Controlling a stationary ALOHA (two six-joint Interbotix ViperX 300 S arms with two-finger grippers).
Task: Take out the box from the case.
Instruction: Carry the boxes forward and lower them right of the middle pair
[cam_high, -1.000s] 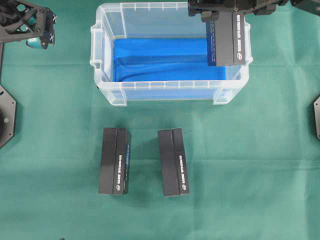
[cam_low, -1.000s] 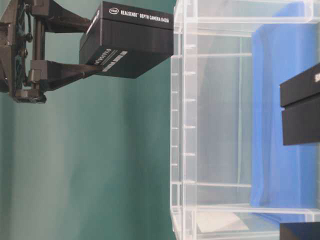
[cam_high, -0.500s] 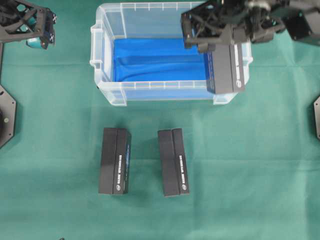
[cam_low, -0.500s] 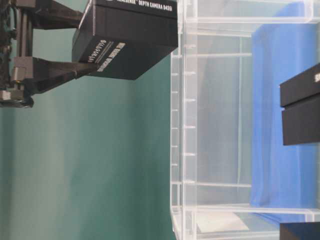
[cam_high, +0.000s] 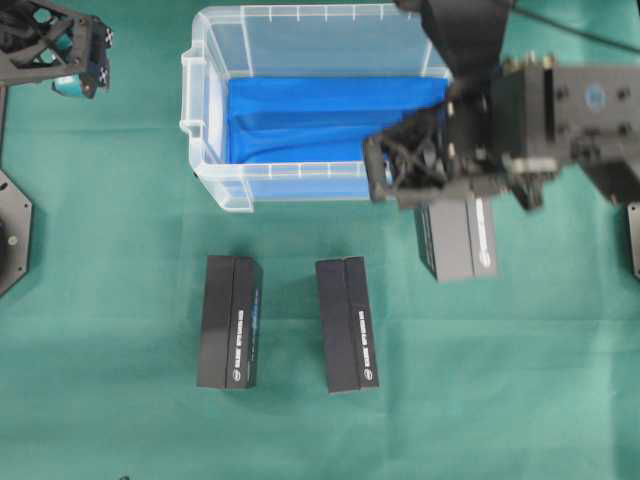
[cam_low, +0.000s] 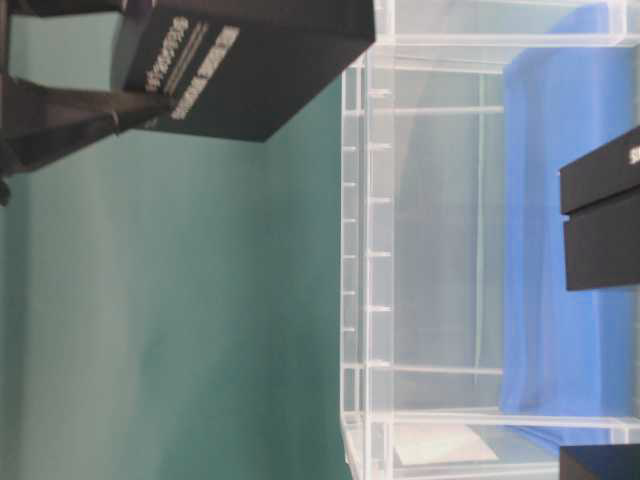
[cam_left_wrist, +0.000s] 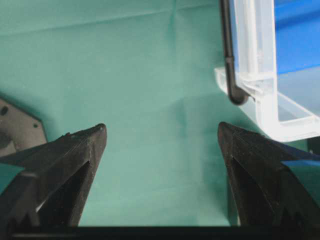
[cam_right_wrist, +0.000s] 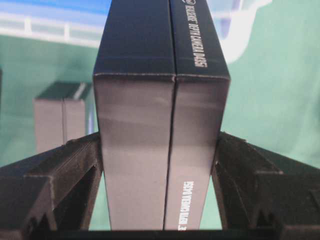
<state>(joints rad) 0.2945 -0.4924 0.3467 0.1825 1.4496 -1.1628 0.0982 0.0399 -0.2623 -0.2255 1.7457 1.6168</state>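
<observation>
The case is a clear tub with a blue liner and stands at the back middle; only the liner shows inside it. My right gripper is shut on a black box, held lengthwise above the green cloth just outside the case's front right corner. In the right wrist view the box fills the gap and both fingers press its sides. From table level, the box hangs high beside the case wall. My left gripper is open and empty at the far left.
Two more black boxes lie side by side on the cloth in front of the case; one of them shows in the right wrist view. Black base plates sit at the table's left and right edges.
My right gripper has carried the box from over the case's right end forward across the front rim, out above the cloth. The left arm has not moved.
</observation>
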